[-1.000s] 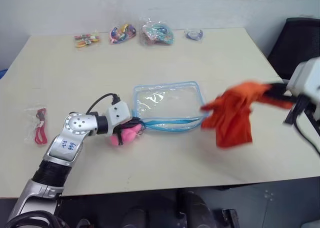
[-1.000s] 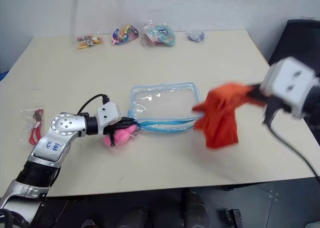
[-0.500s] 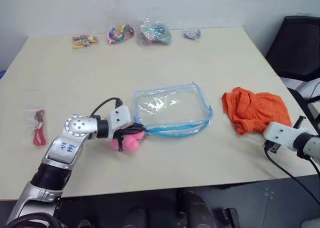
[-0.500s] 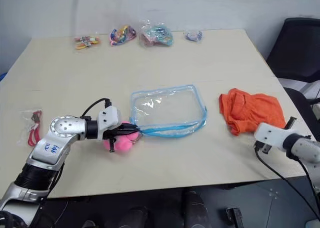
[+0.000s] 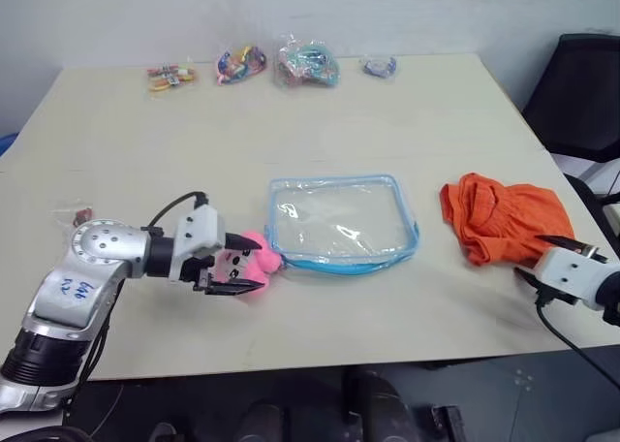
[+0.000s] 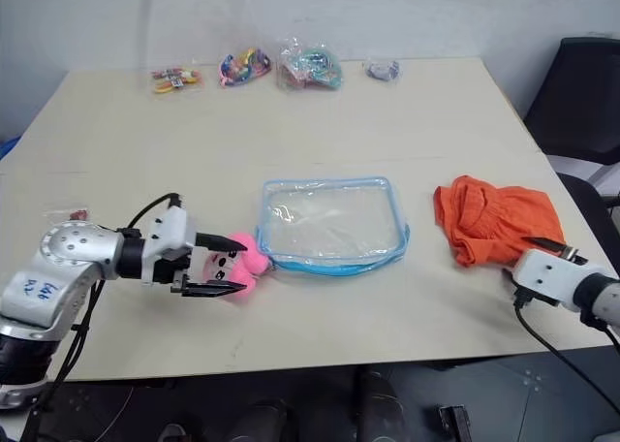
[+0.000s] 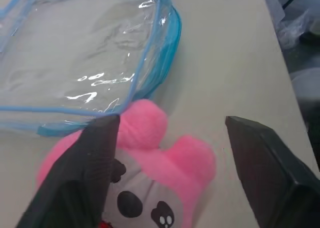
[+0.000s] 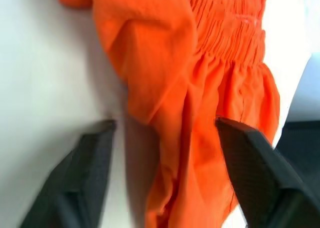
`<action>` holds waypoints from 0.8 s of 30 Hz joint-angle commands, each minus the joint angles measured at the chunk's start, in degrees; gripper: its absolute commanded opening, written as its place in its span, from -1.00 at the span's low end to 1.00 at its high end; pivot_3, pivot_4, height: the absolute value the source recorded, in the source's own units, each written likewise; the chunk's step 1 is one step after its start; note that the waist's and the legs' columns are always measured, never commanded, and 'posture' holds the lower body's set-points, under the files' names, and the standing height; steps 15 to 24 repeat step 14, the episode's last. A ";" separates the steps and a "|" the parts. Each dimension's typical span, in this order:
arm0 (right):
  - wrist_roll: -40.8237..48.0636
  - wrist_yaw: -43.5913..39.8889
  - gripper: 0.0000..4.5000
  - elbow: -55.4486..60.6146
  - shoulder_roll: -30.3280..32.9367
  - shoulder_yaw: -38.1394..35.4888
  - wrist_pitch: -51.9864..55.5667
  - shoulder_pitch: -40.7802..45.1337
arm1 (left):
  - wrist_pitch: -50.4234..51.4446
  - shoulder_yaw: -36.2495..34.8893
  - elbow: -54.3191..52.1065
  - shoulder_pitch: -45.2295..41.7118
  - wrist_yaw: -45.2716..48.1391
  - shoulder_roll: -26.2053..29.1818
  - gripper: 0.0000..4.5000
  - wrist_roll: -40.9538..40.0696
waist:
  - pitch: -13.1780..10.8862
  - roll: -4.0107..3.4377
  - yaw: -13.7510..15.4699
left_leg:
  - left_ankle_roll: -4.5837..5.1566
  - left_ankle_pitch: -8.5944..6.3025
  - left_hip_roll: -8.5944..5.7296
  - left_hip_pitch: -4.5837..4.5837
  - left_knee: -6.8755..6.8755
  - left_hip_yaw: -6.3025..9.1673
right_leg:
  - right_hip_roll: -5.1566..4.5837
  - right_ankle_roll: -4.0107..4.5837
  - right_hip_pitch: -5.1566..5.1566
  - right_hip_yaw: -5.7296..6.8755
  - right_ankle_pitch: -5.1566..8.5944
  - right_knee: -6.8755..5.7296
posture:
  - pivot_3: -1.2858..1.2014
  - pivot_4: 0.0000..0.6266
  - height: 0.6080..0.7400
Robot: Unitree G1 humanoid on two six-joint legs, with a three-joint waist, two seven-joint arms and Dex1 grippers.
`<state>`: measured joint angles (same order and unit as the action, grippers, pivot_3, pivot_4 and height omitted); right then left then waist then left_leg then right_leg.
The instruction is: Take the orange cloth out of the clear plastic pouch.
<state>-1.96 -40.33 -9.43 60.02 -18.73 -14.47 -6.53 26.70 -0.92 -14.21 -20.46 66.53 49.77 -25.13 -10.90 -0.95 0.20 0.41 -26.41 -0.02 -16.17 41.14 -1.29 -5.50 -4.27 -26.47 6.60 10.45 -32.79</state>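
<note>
Since the orange cloth (image 5: 504,216) already lies on the table to the right of the empty clear plastic pouch (image 5: 341,221), we judge our right gripper (image 8: 162,135), spread wide just short of it, nearer than the spread left gripper (image 5: 232,266).

The cloth (image 5: 504,218) is bright orange. The pouch (image 5: 341,221) is see-through with a light-blue edge. The plush toy (image 5: 247,260) is pink with a grey face and black eyes. The counter (image 5: 291,122) is pale beige.
</note>
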 commanded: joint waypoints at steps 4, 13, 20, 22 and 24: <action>22.97 -8.99 0.98 19.36 -2.03 -26.09 35.07 -10.16 | 10.16 -9.57 2.37 -9.90 1.40 3.01 0.98 -11.96 | 0.00 0.00 0.56 | 0.01 0.00 -0.08 0.02 0.03 0.03 | 0.06 -0.03 0.06 0.04 -0.04 0.00 | 0.03 -0.52 1.00; 38.57 -20.96 0.98 24.09 -7.88 -46.14 59.68 -25.97 | 7.00 -8.20 11.70 -16.53 8.56 6.67 0.98 -10.08 | -0.01 0.02 1.19 | 0.13 -0.07 -0.26 0.01 -0.09 0.02 | 0.19 -0.02 0.07 0.02 -0.03 0.17 | 0.03 -0.52 1.00; 38.21 -20.43 0.98 24.10 -8.52 -46.18 59.41 -26.39 | 6.09 -7.73 12.87 -16.85 9.17 6.73 0.98 -9.37 | -0.01 0.02 1.19 | 0.16 -0.08 -0.28 0.04 -0.08 -0.02 | 0.18 -0.04 0.08 -0.02 -0.04 0.16 | 0.03 -0.52 1.00; 38.21 -20.43 0.98 24.10 -8.52 -46.18 59.41 -26.39 | 6.09 -7.73 12.87 -16.85 9.17 6.73 0.98 -9.37 | -0.01 0.02 1.19 | 0.16 -0.08 -0.28 0.04 -0.08 -0.02 | 0.18 -0.04 0.08 -0.02 -0.04 0.16 | 0.03 -0.52 1.00; 38.21 -20.43 0.98 24.10 -8.52 -46.18 59.41 -26.39 | 6.09 -7.73 12.87 -16.85 9.17 6.73 0.98 -9.37 | -0.01 0.02 1.19 | 0.16 -0.08 -0.28 0.04 -0.08 -0.02 | 0.18 -0.04 0.08 -0.02 -0.04 0.16 | 0.03 -0.52 1.00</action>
